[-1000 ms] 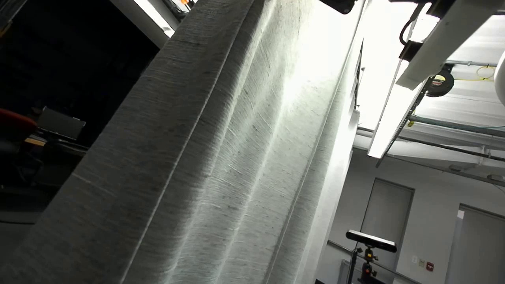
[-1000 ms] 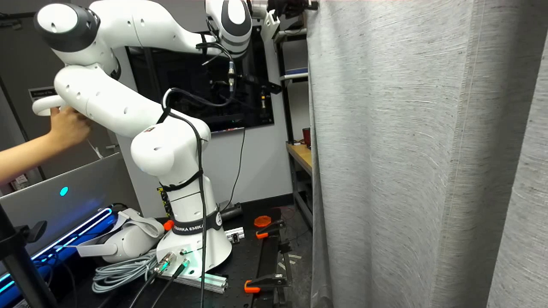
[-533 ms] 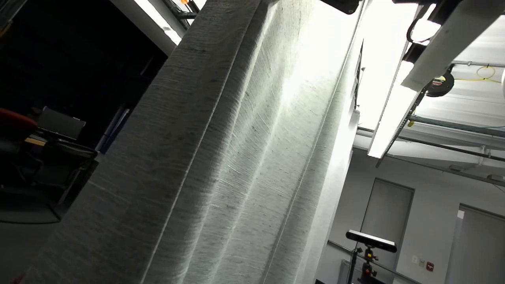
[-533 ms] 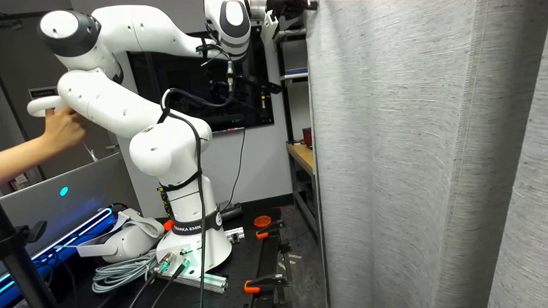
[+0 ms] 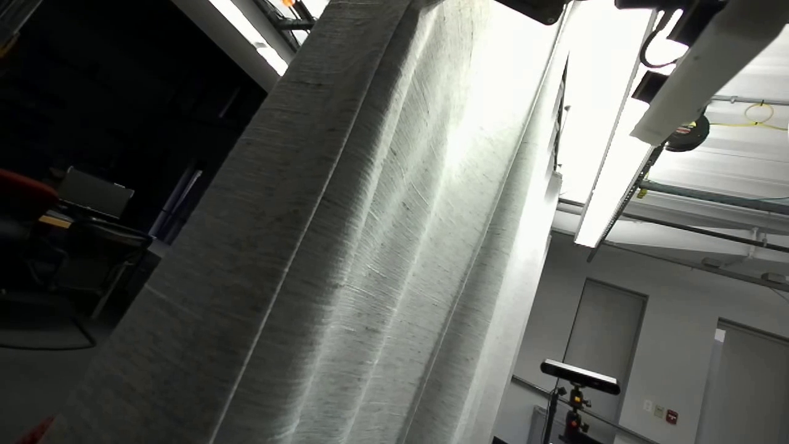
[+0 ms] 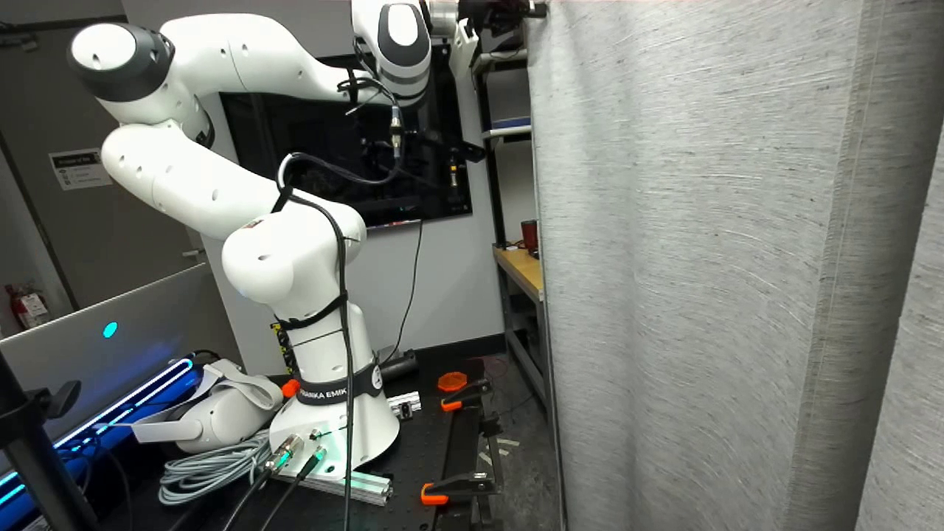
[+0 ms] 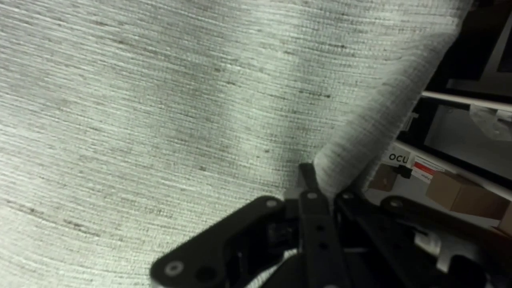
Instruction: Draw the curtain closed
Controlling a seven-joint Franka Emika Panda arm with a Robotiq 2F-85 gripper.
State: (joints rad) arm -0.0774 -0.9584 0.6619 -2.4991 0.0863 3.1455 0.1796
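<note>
The curtain (image 6: 708, 258) is a large pale grey sheet with long vertical folds, filling the right side in an exterior view. It also hangs diagonally, lit from behind, in an exterior view (image 5: 345, 234). Its free edge faces the arm. In the wrist view the curtain (image 7: 160, 104) fills the left and middle, and a fold runs down between the fingers. My gripper (image 7: 326, 184) is shut on that edge. It shows at the top in an exterior view (image 6: 527, 10), touching the curtain edge high up. Part of the fingertips is hidden by the fabric.
A shelf rack (image 6: 509, 129) and a wooden bench (image 6: 522, 269) stand behind the curtain edge. Clamps (image 6: 461, 487) sit on the table edge by the arm base. A laptop (image 6: 140, 317) and a headset (image 6: 228, 413) lie on the left. Boxes (image 7: 464, 196) show in the wrist view.
The arm's elbow has sunk slightly, with the gripper staying on the curtain edge. The curtain's lower edge and a seam have swung right. The person's hand with a white controller has left the view.
</note>
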